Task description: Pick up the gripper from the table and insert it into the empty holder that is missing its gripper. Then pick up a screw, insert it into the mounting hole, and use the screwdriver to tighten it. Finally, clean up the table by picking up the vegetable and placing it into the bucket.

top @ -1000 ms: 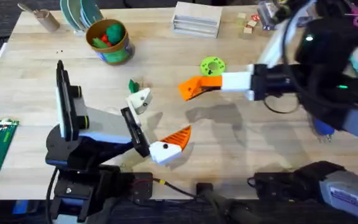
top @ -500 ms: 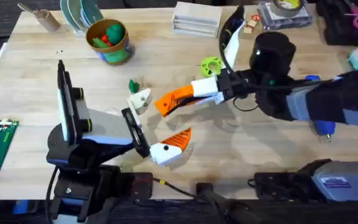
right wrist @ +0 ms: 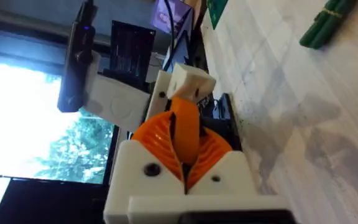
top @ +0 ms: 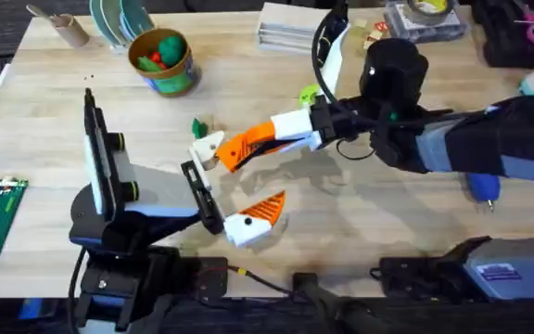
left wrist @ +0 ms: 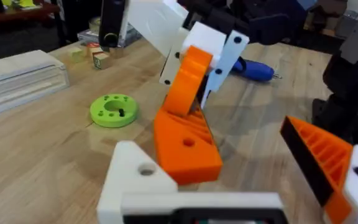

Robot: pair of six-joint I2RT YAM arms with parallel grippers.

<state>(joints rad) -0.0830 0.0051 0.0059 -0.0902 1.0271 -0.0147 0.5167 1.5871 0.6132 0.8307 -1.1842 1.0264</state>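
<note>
my right fingers [top: 239, 147] are clenched on the orange fingertip [left wrist: 188, 146], its end just beside the bare white mount [top: 209, 147] of my left fingers [top: 235, 190], which are spread wide above the desk [top: 360, 223]. the green vegetable [top: 198, 127] lies just beyond.

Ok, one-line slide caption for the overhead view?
Right gripper carries the orange gripper to the left arm's empty white holder.
</note>
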